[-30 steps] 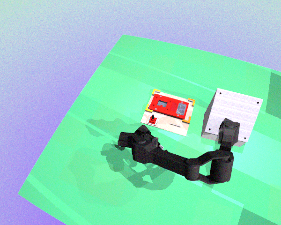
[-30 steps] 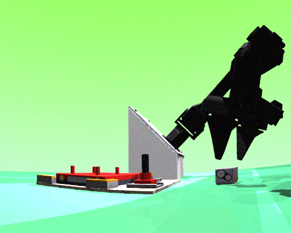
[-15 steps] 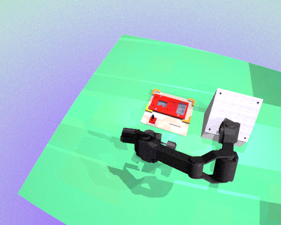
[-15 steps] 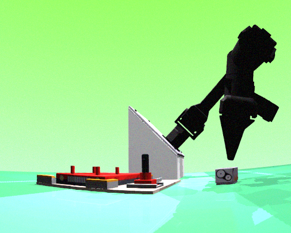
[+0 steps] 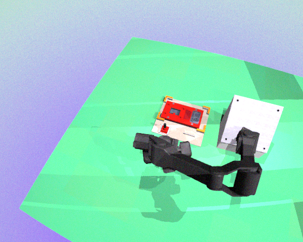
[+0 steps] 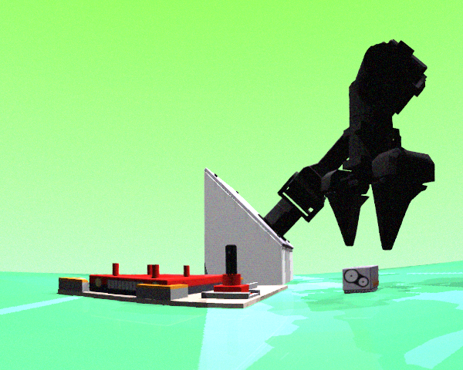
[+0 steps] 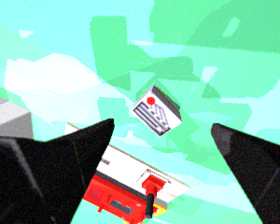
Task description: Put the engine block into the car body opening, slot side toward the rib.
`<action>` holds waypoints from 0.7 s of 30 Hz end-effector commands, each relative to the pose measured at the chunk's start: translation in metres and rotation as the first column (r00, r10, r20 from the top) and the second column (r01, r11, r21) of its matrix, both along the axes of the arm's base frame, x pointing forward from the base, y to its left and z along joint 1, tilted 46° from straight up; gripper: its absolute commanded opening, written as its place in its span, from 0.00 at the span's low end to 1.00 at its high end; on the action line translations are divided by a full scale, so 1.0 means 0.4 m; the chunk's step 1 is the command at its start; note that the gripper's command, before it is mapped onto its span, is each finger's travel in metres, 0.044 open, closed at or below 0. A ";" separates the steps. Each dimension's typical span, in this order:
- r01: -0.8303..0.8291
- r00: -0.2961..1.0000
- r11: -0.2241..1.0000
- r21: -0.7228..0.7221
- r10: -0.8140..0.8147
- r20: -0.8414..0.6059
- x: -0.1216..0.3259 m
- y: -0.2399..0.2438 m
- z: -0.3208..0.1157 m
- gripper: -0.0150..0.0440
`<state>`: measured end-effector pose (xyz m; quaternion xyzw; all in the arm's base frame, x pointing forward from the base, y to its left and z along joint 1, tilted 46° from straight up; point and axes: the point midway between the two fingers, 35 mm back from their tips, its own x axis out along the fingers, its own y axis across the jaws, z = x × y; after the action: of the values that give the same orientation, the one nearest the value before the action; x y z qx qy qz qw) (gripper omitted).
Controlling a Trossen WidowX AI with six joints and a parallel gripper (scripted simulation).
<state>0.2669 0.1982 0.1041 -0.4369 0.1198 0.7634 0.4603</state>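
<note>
In the top view, reaches out with the black arm point(image 5: 196, 166) from a sloped white mount point(image 5: 253, 118) point(image 6: 239, 239) point(image 7: 11, 123), over the green surface point(image 5: 94, 156) point(image 6: 104, 338) point(image 7: 247, 70). Has the red car body point(image 5: 181, 114) point(image 6: 207, 279) point(image 7: 98, 189) on a pale board point(image 5: 194, 139) point(image 6: 224, 303) point(image 7: 131, 162), set among orange-topped corner brackets point(image 5: 168, 98) point(image 6: 162, 290), with a red-based black lever point(image 5: 164, 128) point(image 6: 231, 274) point(image 7: 151, 184) on the same board. Cannot tell the engine block from here. In the exterior view, holds the fingers point(image 6: 387, 223) apart, released and pointing down, with nothing between them. Has the engine block point(image 6: 357, 278) point(image 7: 157, 112) below the fingertips, out of contact, resting on the surface beside the board and outside the car body; presents two linked circles on its near side. In the wrist view, frames the engine block between the two spread fingers, turned at an angle, with a red dot and dark line markings on the white face. Shows the board and car body toward the bottom, and part of the mount at the left edge.
</note>
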 end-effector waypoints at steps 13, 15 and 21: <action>-0.378 0.876 0.919 0.113 0.316 0.364 -0.003 -0.015 0.007 1.00; -0.425 0.843 0.898 0.114 0.346 0.413 -0.003 -0.016 0.008 1.00; -0.551 0.725 0.829 0.099 0.416 0.549 -0.005 -0.022 0.010 1.00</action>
<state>0.2651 0.1909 0.1072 -0.5616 -0.1884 0.7365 0.3267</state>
